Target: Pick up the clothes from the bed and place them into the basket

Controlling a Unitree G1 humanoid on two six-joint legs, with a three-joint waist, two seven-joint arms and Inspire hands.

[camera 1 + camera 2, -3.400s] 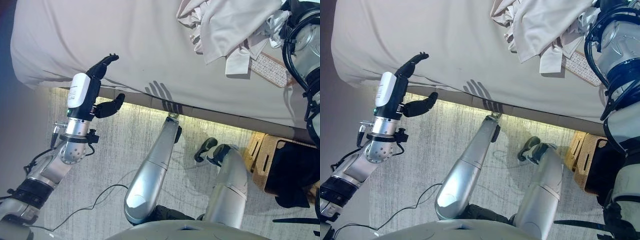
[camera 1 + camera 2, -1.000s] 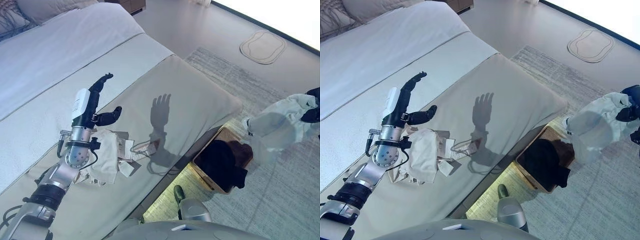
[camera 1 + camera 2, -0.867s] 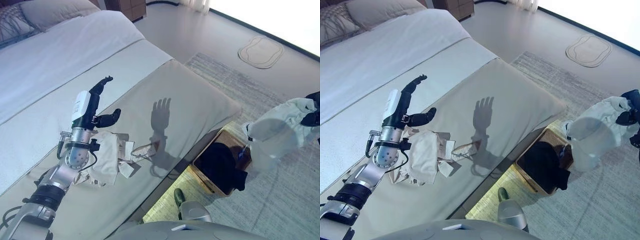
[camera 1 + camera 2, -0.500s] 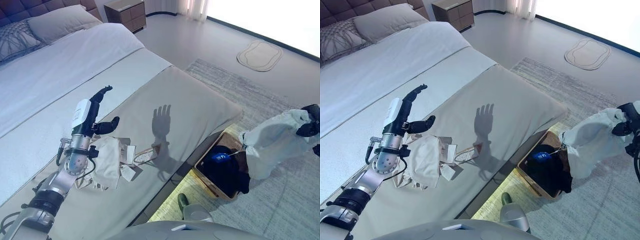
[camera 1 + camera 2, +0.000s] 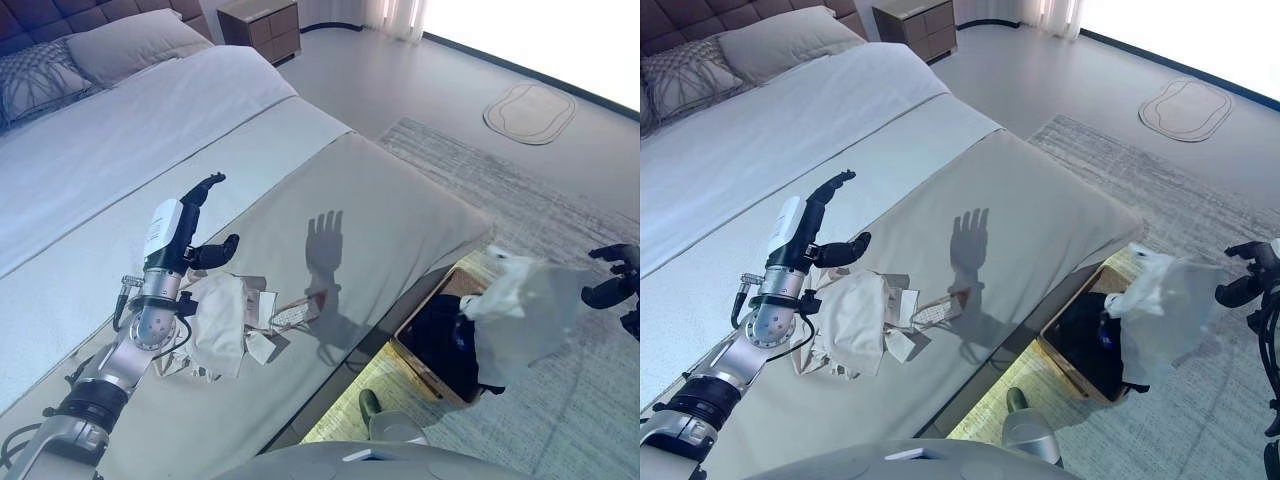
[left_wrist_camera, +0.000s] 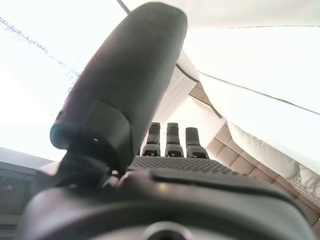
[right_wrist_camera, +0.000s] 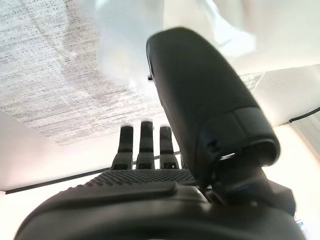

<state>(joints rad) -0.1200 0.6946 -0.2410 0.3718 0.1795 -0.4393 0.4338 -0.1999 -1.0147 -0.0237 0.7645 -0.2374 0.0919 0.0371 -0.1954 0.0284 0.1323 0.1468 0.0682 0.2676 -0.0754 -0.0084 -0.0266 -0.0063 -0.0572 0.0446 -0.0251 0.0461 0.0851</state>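
A white garment (image 5: 525,318) hangs in the air just over the near end of the wicker basket (image 5: 418,365), free of any hand. My right hand (image 5: 612,288) is at the far right, beside the garment, open with fingers spread; in its wrist view the fingers (image 7: 142,145) are straight with pale cloth blurred beyond them. Dark clothes (image 5: 440,335) lie in the basket on the floor by the bed. A crumpled pile of white clothes (image 5: 225,325) rests on the beige bed cover (image 5: 380,200). My left hand (image 5: 190,215) is raised above that pile, open, holding nothing.
A small patterned item (image 5: 290,315) lies beside the pile. Pillows (image 5: 120,45) and a nightstand (image 5: 260,25) are at the bed's head. A grey rug (image 5: 530,200) covers the floor past the basket, with a small pale mat (image 5: 525,110) farther off.
My right hand has opened and let go of the white garment, which now drops by the basket. The left hand has moved up over the pile.
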